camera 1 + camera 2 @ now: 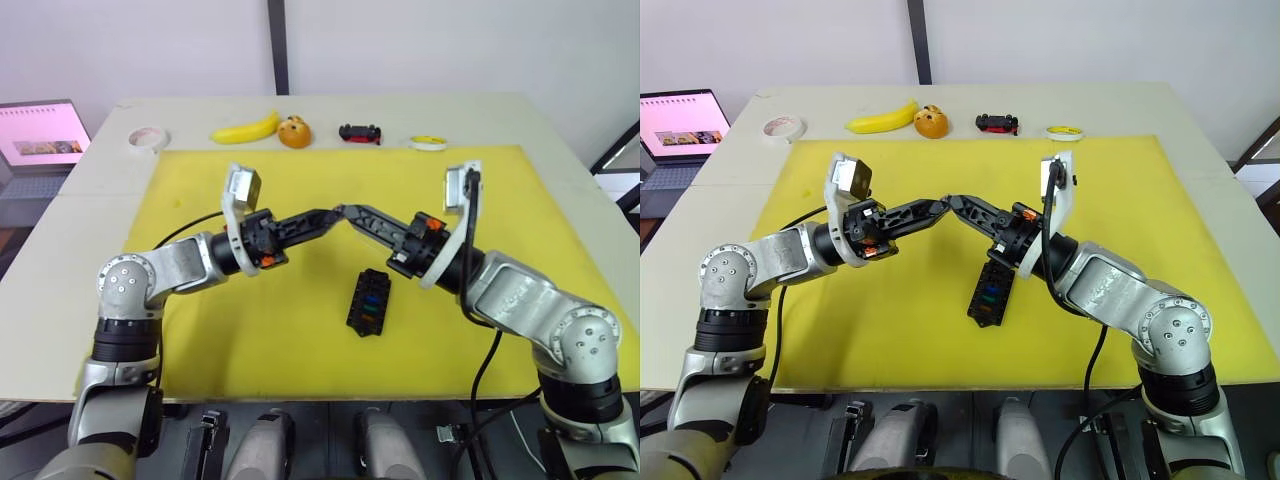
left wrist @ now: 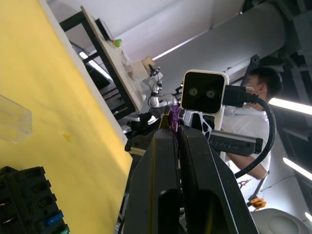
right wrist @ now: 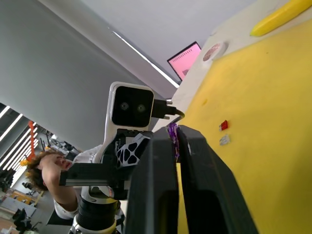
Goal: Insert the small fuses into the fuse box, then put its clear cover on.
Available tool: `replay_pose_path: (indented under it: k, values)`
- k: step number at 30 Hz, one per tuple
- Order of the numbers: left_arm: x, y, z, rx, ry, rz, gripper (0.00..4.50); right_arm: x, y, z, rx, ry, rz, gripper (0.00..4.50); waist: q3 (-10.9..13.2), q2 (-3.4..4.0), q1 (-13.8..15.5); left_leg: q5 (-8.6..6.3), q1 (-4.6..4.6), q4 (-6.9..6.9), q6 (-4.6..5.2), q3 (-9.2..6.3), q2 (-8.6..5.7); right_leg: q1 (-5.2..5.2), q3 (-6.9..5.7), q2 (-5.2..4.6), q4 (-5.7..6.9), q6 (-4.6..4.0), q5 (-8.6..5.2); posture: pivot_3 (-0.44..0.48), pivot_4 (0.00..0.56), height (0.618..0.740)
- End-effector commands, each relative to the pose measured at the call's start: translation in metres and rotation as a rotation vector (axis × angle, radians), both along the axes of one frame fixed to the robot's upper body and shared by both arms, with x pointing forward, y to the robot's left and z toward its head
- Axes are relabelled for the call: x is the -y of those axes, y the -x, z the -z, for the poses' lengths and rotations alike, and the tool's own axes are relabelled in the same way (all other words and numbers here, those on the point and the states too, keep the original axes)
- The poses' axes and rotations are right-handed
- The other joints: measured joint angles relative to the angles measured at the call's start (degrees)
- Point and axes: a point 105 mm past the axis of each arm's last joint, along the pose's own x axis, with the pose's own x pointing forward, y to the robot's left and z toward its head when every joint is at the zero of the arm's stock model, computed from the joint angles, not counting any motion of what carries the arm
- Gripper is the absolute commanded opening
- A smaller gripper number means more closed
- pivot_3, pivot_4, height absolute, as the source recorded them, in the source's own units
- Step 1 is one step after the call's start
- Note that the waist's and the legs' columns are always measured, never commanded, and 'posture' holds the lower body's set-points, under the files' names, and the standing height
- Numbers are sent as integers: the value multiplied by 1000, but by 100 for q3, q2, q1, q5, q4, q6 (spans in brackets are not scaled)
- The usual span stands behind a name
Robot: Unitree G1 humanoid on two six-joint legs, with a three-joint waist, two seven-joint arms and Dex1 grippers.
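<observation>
Left gripper (image 1: 338,212) and right gripper (image 1: 347,210): raised above the yellow mat (image 1: 300,330), tips meeting point to point at mid-table. Both sets of fingers are pressed together on one purple fuse (image 2: 174,118), a small translucent piece pinched at the very tips, seen in both wrist views. Fuse box (image 1: 369,301): black block, lying flat on the mat just below and slightly right of the meeting tips, apart from both; blue, green and orange fuses are seated in its slots. Clear cover (image 2: 13,118): transparent, on the mat near the box. Red fuse (image 3: 224,125) and grey fuse (image 3: 224,140): loose on the mat, side by side.
</observation>
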Motion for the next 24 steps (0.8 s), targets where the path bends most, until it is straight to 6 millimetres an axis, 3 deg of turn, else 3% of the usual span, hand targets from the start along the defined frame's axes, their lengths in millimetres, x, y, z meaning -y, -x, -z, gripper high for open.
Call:
replay_pose_path:
  k: [1, 11, 12, 14, 20, 24]
  values:
    - [1, 7, -10, 44, 22, 22, 0, 0, 4, -9, 24, -23, -20, 73, 0, 0, -1, 0, 0, 0, 0, 0, 0, 0, 0, 0, 0, 0, 0, 0, 150, 740]
    - [-1, 5, -6, 38, -4, 20, 0, 0, 9, -12, 24, -34, -39, 73, 0, 0, -1, 0, 0, 0, 0, 0, 0, 0, 0, 0, 0, 0, 0, 0, 150, 740]
    - [-4, 5, -6, 47, -10, 23, 668, 0, 9, -13, 26, -35, -38, 0, 0, 0, -6, 0, 0, 0, 0, 0, 0, 0, 0, 0, 0, 0, 0, 0, 150, 740]
    - [-11, 7, -5, 89, -58, 25, 1404, 2, 10, -15, 33, -33, -35, 0, 0, 0, -15, 0, 0, 0, 0, 0, 2, 0, 0, 2, 0, 0, 0, 0, 150, 740]
    - [-40, 7, -11, 279, -243, 64, 4330, 14, 13, -19, 76, 31, -24, 0, 3, 5, -4, 0, 0, 0, 1, 7, -1, -2, 2, 21, 1, -2, -1, 0, 150, 740]
    - [-40, 11, -11, 450, -340, 148, 4426, 21, 19, -15, 137, 168, -35, 0, 6, 9, 11, -1, 1, 0, 1, 8, 3, 3, 2, 18, -3, -3, -1, 0, 150, 740]
